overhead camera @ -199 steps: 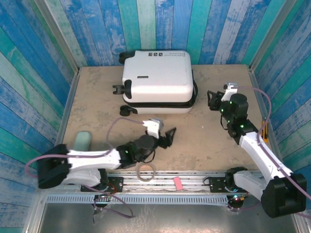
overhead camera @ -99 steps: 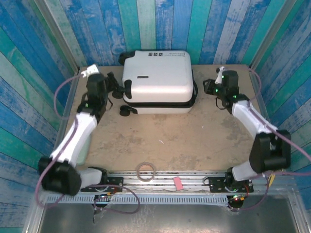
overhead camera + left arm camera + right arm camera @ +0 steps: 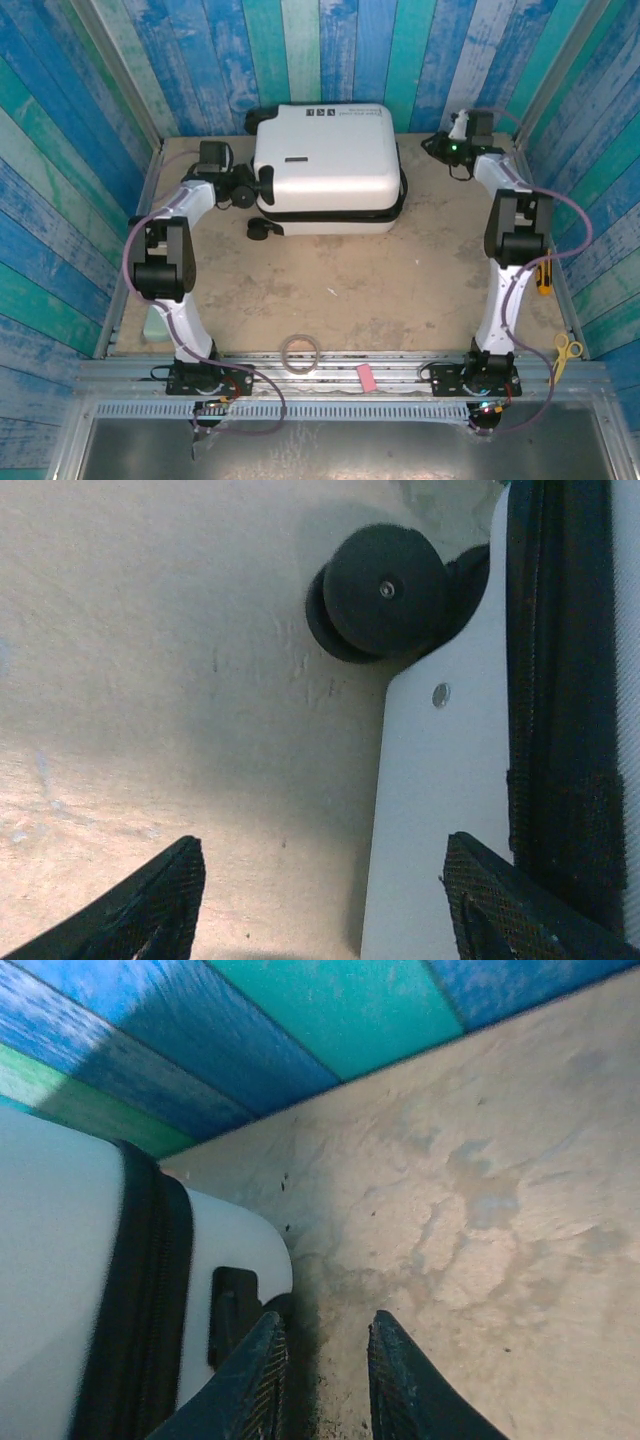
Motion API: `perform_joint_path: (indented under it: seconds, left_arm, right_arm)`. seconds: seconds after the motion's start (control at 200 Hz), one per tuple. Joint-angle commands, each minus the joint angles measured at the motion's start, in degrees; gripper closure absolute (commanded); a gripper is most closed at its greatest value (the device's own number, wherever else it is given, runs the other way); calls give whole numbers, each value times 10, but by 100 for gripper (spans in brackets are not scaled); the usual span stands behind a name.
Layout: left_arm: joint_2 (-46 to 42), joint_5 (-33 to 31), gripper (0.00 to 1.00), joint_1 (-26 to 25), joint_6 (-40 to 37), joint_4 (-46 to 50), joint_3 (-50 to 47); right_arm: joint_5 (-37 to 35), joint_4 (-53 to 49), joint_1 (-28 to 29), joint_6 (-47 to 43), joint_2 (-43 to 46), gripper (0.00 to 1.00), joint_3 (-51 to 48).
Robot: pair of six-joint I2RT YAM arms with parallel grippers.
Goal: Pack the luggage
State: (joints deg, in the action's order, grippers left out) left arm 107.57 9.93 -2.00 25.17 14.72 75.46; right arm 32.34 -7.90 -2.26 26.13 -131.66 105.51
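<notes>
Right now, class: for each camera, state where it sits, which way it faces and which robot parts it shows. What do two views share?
Top external: above and behind the bases, looking down on table and luggage; both arms, left end effector, right end effector.
Left wrist: on the left arm, facing a wheel; own fingers.
Right wrist: on the right arm, facing the wall; own fingers.
Shared: both wrist views see the luggage.
</notes>
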Motion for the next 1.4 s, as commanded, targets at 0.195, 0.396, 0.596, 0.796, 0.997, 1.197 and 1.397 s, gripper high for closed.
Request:
perform_joint_path:
  seconds: [0.195, 0.396, 0.596, 0.796, 0.997, 1.197, 1.397]
  left_arm:
    - [17, 88, 34, -29, -52, -16, -27]
    - [35, 105, 36, -53, -52, -35, -59]
    - [-59, 119, 39, -105, 11, -169, -216]
    - [-186, 47, 39, -206, 35, -225, -340]
    - [-298, -10, 39, -271, 65, -274, -422]
    - [-374, -80, 39, -307, 97, -308, -481]
    - [-408, -127, 37, -306, 70, -213, -466]
  right_arm:
    - [69, -139, 41, -18, -129, 72, 160]
    - [96, -155, 68, -22, -164, 75, 185]
    - [149, -157, 101, -51, -171, 77, 195]
    - [184, -186, 142, -77, -172, 78, 218]
    - [208, -200, 178, -79, -190, 77, 266]
    - [56, -196, 155, -73, -136, 68, 229]
    - [-77, -182, 63, -63, -31, 64, 122]
